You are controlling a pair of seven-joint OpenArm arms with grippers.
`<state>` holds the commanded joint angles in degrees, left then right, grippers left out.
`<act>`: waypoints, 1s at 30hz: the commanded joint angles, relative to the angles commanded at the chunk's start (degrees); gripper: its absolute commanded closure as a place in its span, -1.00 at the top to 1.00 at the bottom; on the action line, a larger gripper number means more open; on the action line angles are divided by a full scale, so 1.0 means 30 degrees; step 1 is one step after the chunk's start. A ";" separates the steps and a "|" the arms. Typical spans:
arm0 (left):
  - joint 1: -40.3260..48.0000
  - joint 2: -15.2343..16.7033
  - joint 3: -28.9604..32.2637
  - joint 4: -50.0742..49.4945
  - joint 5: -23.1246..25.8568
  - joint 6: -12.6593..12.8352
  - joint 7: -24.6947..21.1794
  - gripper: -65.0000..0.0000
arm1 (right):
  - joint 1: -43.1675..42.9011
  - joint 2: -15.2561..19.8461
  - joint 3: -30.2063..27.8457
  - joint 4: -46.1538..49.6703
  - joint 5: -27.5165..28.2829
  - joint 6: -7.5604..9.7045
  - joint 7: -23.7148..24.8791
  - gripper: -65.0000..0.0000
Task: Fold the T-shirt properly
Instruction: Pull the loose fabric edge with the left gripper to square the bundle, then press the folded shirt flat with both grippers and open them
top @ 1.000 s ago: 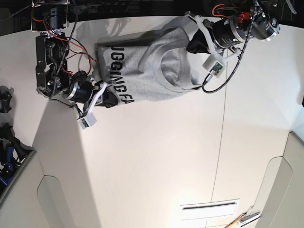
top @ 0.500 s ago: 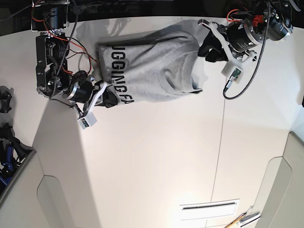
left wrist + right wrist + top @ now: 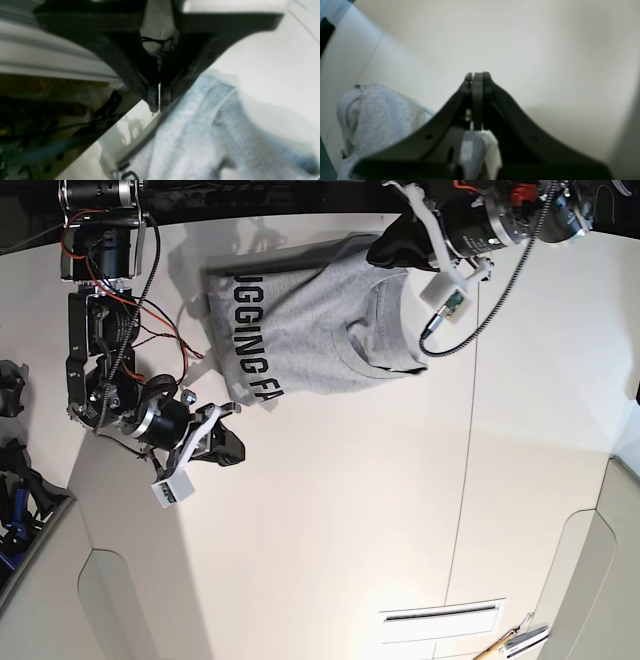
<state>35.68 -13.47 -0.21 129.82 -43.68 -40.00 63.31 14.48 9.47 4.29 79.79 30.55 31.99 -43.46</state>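
Observation:
The grey T-shirt [image 3: 310, 320] lies rumpled at the far side of the white table [image 3: 330, 520]. Its black lettering [image 3: 250, 340] runs down its left part and the ribbed neck faces right. My left gripper [image 3: 385, 252] is at the shirt's far right edge. In the left wrist view it [image 3: 159, 100] is shut where the cloth [image 3: 195, 140] runs up into the tips. My right gripper [image 3: 232, 448] is shut and empty on bare table just below the shirt's near left corner. The right wrist view shows it [image 3: 477, 76] shut, with cloth [image 3: 377, 112] behind it.
The table's far edge [image 3: 300, 220] runs close behind the shirt. A seam [image 3: 462, 480] crosses the table top. A slot [image 3: 440, 615] and some tools [image 3: 515, 642] are at the near right. Dark gear [image 3: 15, 480] sits off the left edge.
My right gripper has let go of the shirt's near left corner and moved down onto bare table. My left gripper moved from the right side to the shirt's far edge. About the same lettering shows.

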 joint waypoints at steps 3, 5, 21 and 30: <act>-0.0576 0.0000 0.2353 -0.1945 0.3497 0.0000 -0.2499 -0.96 | 0.0000 0.0000 -0.0597 -0.0401 -0.0058 0.0466 0.0000 -1.00; -0.1494 0.0000 0.3330 -0.3453 0.4022 0.0000 -0.2674 -0.96 | 0.0044 0.0000 -0.1297 -0.0889 -0.0277 0.0481 0.0087 -1.00; -0.9748 -0.0007 0.3920 -1.1599 0.7890 0.2132 -0.4335 -0.95 | -0.0022 0.1086 -0.2630 -0.2084 -0.1676 0.0408 0.0262 -1.00; -1.3442 0.0000 0.3920 -1.4273 0.7919 0.3072 -0.4466 -0.95 | -0.1960 0.1224 -0.2637 -0.2091 -0.1246 0.0342 0.0335 -1.00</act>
<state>-4.64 -13.47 11.55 87.00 -19.92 -30.79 49.91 8.60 13.15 -3.62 73.52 26.81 33.01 -42.46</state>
